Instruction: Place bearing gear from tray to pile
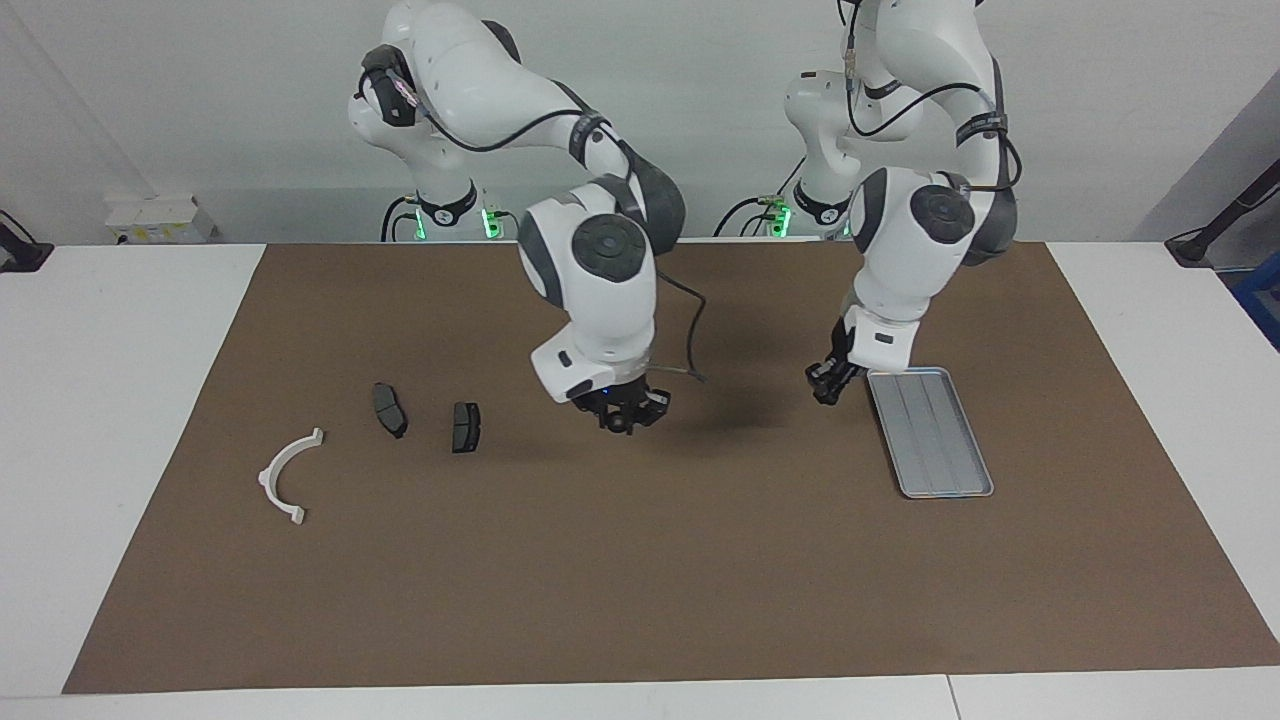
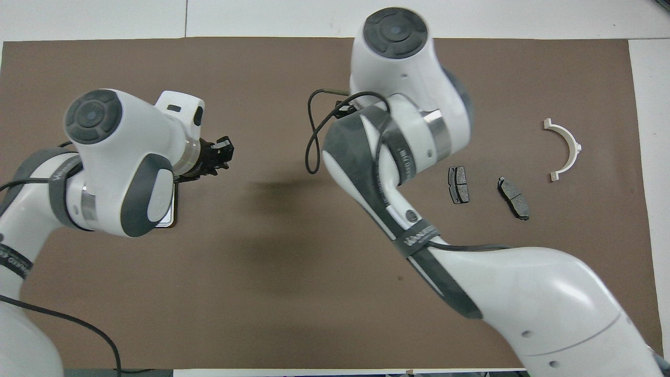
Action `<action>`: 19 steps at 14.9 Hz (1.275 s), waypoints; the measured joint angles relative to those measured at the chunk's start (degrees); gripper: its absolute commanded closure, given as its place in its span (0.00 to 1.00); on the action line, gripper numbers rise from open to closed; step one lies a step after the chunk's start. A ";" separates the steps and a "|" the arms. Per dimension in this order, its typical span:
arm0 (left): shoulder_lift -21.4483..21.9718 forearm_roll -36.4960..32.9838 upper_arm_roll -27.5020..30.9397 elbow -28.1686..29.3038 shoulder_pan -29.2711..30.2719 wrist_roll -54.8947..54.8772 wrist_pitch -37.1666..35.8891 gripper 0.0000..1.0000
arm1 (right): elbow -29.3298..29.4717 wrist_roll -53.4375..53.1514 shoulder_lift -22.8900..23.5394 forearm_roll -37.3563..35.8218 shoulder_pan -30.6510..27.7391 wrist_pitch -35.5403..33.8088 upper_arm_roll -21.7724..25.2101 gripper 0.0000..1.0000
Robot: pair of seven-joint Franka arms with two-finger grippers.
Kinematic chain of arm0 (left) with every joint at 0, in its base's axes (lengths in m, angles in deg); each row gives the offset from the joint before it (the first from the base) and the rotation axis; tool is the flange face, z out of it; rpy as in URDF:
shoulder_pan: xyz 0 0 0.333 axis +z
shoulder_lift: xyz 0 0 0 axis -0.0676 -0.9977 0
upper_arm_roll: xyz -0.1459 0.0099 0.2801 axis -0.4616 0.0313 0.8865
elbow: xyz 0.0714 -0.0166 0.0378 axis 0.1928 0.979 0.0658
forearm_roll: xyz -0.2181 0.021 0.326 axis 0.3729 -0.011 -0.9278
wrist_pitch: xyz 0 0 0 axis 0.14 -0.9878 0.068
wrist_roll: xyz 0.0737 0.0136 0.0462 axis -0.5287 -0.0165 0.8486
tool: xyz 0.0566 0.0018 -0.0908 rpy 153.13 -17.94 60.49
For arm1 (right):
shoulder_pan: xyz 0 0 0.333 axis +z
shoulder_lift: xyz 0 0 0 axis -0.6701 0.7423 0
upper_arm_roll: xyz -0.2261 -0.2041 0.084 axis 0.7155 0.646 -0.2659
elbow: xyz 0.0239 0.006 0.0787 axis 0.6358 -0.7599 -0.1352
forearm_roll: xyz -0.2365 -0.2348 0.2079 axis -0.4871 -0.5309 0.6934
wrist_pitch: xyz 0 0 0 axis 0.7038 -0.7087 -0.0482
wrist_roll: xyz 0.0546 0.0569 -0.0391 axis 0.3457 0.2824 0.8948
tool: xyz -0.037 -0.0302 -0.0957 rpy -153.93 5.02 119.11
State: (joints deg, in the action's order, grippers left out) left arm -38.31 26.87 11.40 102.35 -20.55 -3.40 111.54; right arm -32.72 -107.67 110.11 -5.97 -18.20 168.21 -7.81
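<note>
The silver-grey tray lies on the brown mat toward the left arm's end, with nothing on its grooves; in the overhead view only a corner shows under the left arm. My left gripper hangs beside the tray's nearer end, shut on something small, and also shows in the overhead view. My right gripper is well above the middle of the mat, shut on a small dark round part, the bearing gear. The pile lies toward the right arm's end: two dark brake pads and a white bracket.
The brown mat covers most of the white table. In the overhead view the right arm hides its own gripper, while the brake pads and the bracket show.
</note>
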 measured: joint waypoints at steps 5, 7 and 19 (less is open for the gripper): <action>-12.24 -0.04 -0.06 -7.35 -12.23 14.21 3.89 0.96 | -0.35 28.19 -1.25 -0.02 -13.84 -1.62 0.06 1.00; -14.55 -0.04 -0.02 -6.64 -13.54 14.71 5.99 0.96 | -1.13 32.75 -0.71 -0.04 -17.41 -0.21 0.02 1.00; -14.22 -0.67 1.13 -4.90 -13.58 14.71 4.31 0.00 | -18.81 40.45 3.24 -2.53 -22.80 27.20 0.03 1.00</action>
State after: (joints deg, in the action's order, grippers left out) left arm -52.53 26.20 12.52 97.44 -34.13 11.31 115.86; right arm -51.53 -67.22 113.35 -8.50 -41.00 195.40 -7.77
